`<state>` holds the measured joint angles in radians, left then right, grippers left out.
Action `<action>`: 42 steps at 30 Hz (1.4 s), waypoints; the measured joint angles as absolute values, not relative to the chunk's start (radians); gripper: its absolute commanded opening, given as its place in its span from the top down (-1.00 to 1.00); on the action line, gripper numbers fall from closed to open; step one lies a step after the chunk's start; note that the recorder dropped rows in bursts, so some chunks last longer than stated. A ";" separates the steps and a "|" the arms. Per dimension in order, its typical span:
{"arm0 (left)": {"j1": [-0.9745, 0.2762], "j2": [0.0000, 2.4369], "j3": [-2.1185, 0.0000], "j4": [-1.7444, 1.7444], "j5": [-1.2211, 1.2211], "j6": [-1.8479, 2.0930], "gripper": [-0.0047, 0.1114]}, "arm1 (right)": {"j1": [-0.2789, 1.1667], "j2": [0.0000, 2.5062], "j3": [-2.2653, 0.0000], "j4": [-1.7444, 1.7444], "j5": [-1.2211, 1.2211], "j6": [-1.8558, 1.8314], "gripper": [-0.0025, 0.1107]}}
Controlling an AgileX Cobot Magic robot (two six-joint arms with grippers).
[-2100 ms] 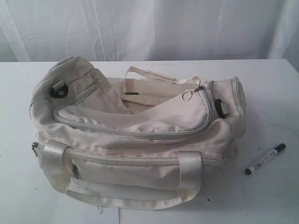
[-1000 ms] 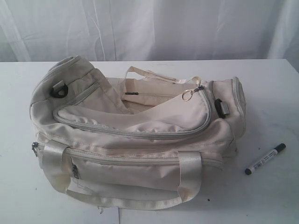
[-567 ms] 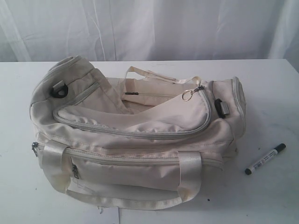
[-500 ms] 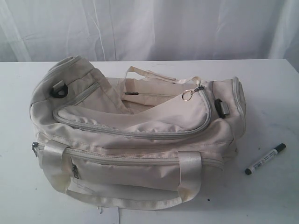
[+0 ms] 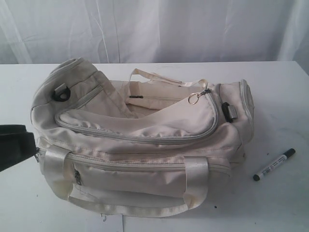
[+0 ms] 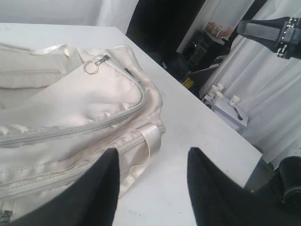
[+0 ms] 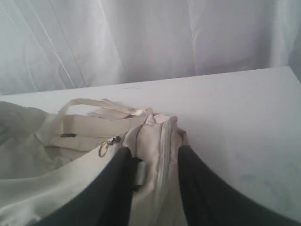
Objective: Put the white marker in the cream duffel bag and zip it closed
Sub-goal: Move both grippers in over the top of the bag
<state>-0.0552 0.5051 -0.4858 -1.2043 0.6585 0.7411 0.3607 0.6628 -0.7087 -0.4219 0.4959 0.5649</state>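
Observation:
The cream duffel bag (image 5: 140,145) lies across the middle of the table, its top flap unzipped and folded forward with the metal ring pull (image 5: 193,99) at the flap's right corner. The white marker (image 5: 274,165) lies on the table to the right of the bag, apart from it. It shows in neither wrist view. A dark part of my left arm (image 5: 14,145) shows at the left edge by the bag's end. My left gripper (image 6: 153,153) is open over the bag's corner (image 6: 141,141) and bare table. My right gripper (image 7: 154,149) is open, with the bag's end (image 7: 157,141) seen between its fingers.
The white table (image 5: 280,96) runs back to a white curtain (image 5: 154,29). In the left wrist view the table edge (image 6: 244,160) drops off to a dark gap and a stand with small items (image 6: 221,94); the other arm (image 6: 273,30) hangs above.
A dark part of my left arm has come into the exterior view at the left edge. The bag and the marker have not moved.

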 measured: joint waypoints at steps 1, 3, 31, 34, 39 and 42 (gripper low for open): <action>-0.055 0.518 -0.486 -1.214 0.652 0.754 0.05 | 0.361 0.683 -0.737 -0.417 0.522 0.526 0.39; -0.055 0.548 -0.486 -1.257 0.642 0.804 0.05 | 0.361 0.726 -0.789 -0.405 0.566 0.473 0.39; -0.058 0.690 -0.486 -1.435 0.650 1.028 0.05 | -0.250 1.403 -0.935 0.950 0.879 -0.819 -0.21; -0.106 0.759 -0.488 -1.522 0.652 1.140 0.05 | -0.250 1.434 -0.937 0.965 0.843 -0.867 -0.27; -0.219 0.924 -0.624 -1.547 0.639 1.288 0.05 | -0.221 1.499 -0.943 1.007 0.807 -0.928 -0.27; -0.284 1.017 -0.714 -1.547 0.610 1.350 0.05 | -0.200 1.529 -0.943 1.018 0.791 -0.959 -0.27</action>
<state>-0.2838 1.0172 -0.7141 -1.5472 0.6102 1.3502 -0.1999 1.5290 -0.9426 1.0175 0.7911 -0.9585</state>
